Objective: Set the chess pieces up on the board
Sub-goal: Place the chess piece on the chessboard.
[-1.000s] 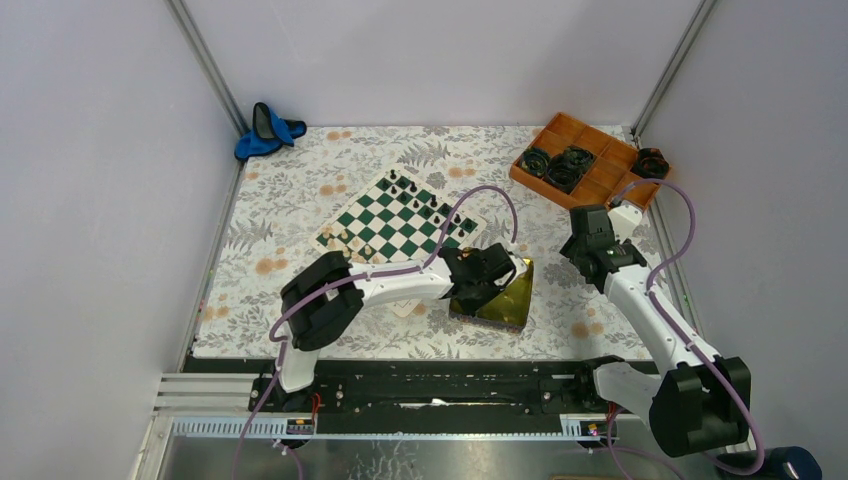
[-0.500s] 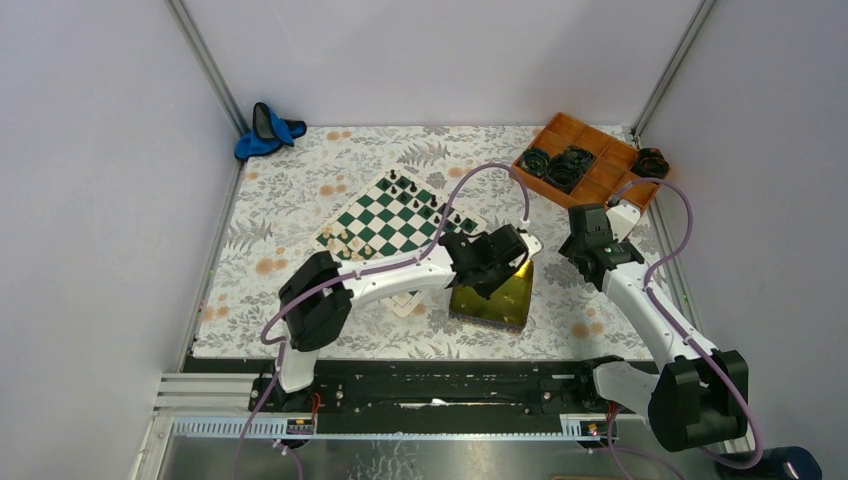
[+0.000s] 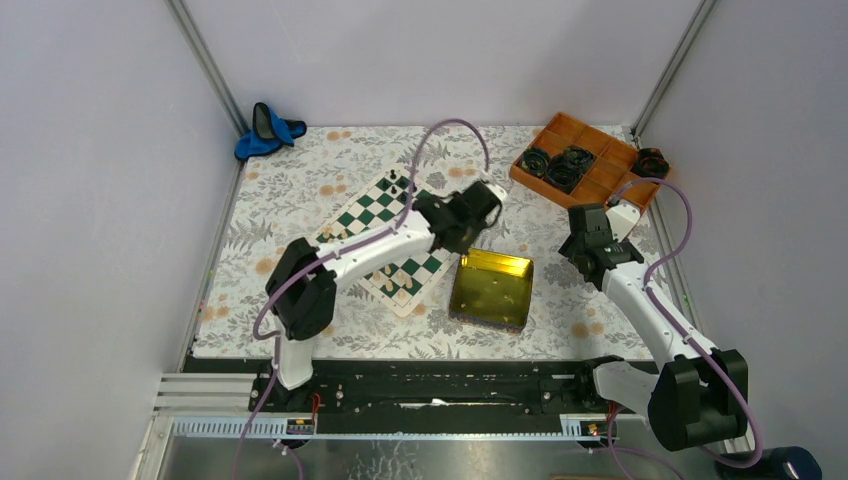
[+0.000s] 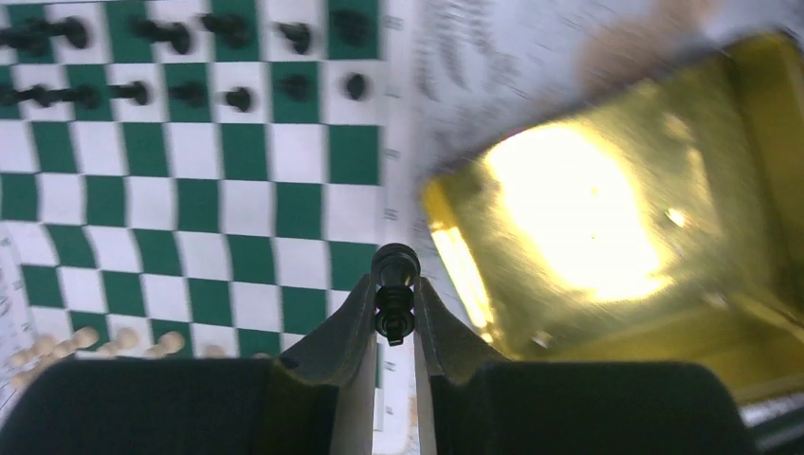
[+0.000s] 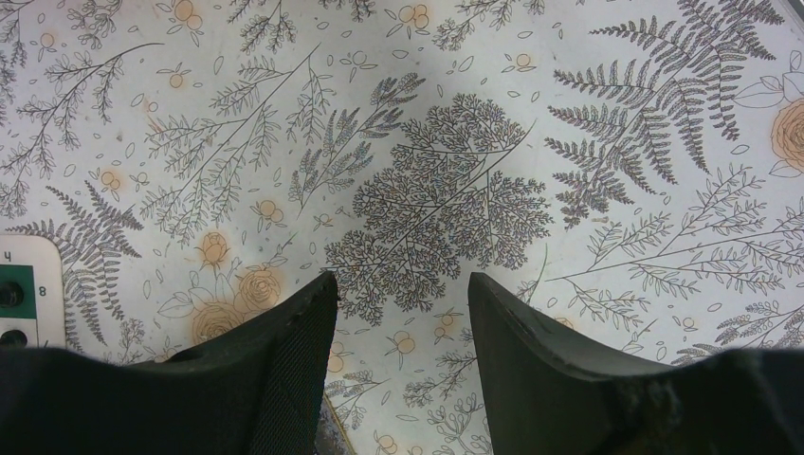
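The left fingers (image 4: 363,313) are pressed in on a black piece (image 4: 394,284), pinching it by its upper part so that its round base stands clear of the tips, at the lower centre of the wrist view. It hangs over the right margin of the board (image 4: 218,190), between the checks and the gold tin (image 4: 588,209) at the right of the frame. The other black pieces (image 4: 190,92) stand close together in two rows along the top of that view, and a few cream pieces (image 4: 85,336) sit at the lower left. The right fingers (image 5: 299,351) are spread and hold nothing (only the flowered worktop (image 5: 436,190) shows between them), well apart from the board's right side in the top view. The grip looks like the weak point: a narrow pinch on so small a piece could let it swivel or slip out, and it would then roll off the board or land on its side. The other risk lies in the crowded black rows, where fingers coming down beside a free square may nudge or topple a neighbour. Blur in the wrist view also makes it hard to judge which square is meant.
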Tool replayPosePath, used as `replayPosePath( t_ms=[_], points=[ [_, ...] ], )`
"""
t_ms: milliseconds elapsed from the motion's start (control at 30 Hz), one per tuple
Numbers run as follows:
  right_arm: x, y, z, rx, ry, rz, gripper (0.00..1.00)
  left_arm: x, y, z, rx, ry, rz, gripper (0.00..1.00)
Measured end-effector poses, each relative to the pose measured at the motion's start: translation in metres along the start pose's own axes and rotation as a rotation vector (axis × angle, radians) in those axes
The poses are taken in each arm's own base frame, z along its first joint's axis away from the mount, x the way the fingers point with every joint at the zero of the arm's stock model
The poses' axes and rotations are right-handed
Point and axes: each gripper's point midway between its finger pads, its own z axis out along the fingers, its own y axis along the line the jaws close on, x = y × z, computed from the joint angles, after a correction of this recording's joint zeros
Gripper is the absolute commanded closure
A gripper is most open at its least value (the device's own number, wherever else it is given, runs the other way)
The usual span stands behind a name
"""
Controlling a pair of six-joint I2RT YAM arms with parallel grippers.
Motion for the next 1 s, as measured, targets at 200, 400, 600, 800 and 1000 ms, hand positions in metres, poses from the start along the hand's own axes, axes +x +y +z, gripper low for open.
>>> replayPosePath(
  t_ms=[200,400,600,800,1000],
  points=[
    [-0.005,0.003,-0.002,-0.007,-0.006,0.006,0.41,-0.023,0.090,0.003,-0.133,-0.032,-0.177,1.00],
    [-0.013,0.011,-0.006,-0.031,-0.014,0.018,0.41,-0.046,0.155,0.015,-0.206,-0.072,-0.324,1.00],
    [-0.016,0.016,-0.009,-0.051,-0.012,0.027,0.41,-0.040,0.189,0.057,-0.240,-0.027,-0.411,1.00],
    [-0.016,0.018,-0.010,-0.062,-0.004,0.027,0.41,-0.030,0.201,0.094,-0.241,0.019,-0.451,1.00],
    [-0.013,0.017,-0.009,-0.058,0.010,0.020,0.41,-0.045,0.215,0.102,-0.238,-0.018,-0.489,1.00]
  ],
)
